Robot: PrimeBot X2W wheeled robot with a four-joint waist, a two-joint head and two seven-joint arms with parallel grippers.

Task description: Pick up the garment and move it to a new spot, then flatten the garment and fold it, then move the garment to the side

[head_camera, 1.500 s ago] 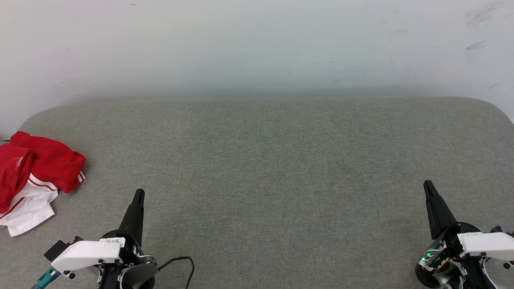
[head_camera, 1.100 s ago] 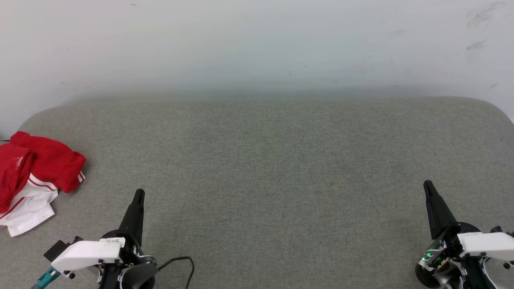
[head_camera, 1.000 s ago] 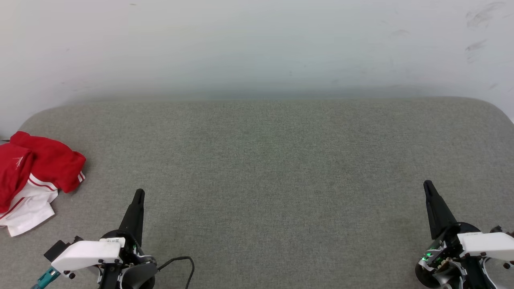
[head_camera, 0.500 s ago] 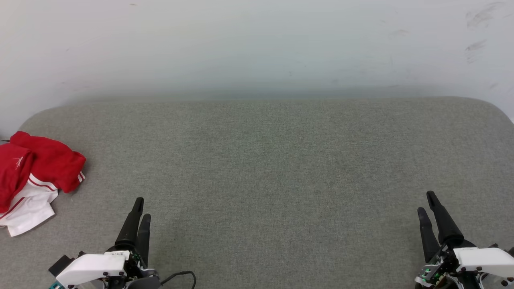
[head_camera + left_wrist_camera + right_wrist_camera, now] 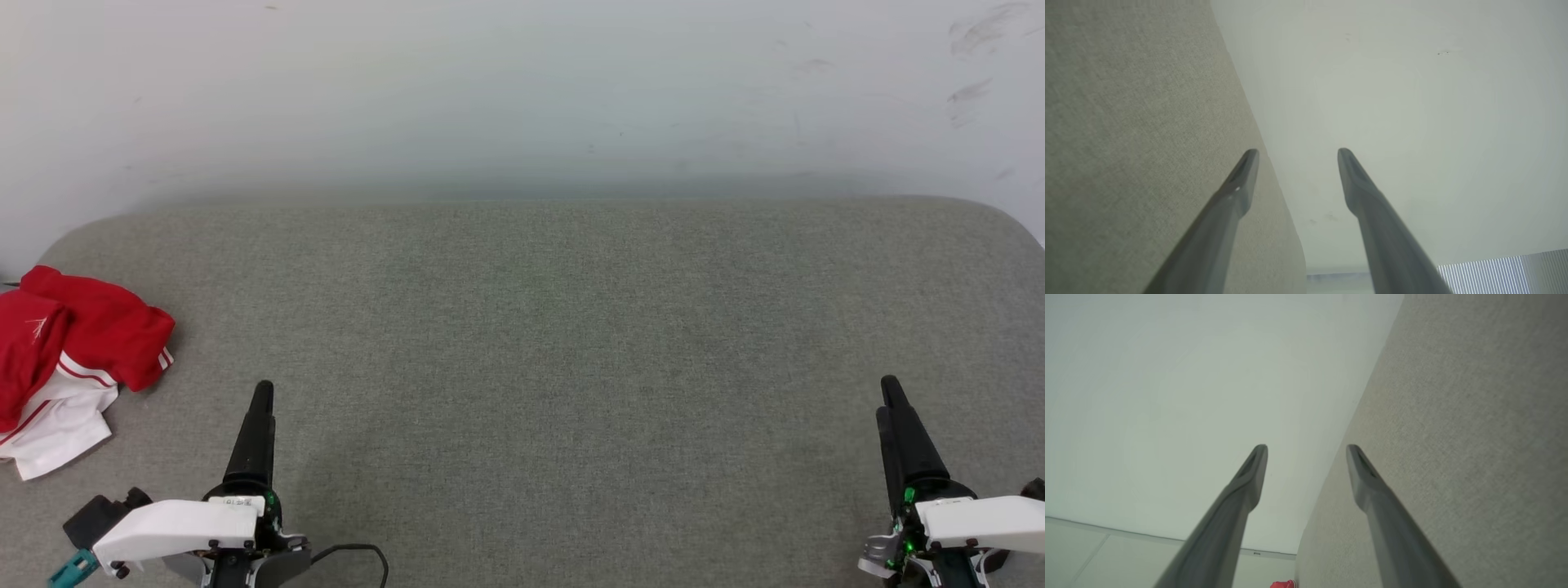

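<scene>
The garment [image 5: 77,343] lies crumpled at the frame's far left edge on the grey bench [image 5: 571,327]. The left gripper [image 5: 261,396], lower left, jaws released and empty: steer it toward frame left, then descend onto a raised red fold. The right gripper [image 5: 888,396], lower right, jaws likewise released

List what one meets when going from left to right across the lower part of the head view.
Red and white T-shirt → left gripper → black cable → right gripper.

grey fabric surface [image 5: 571,367] against a scuffed pale wall [image 5: 522,90].
</scene>
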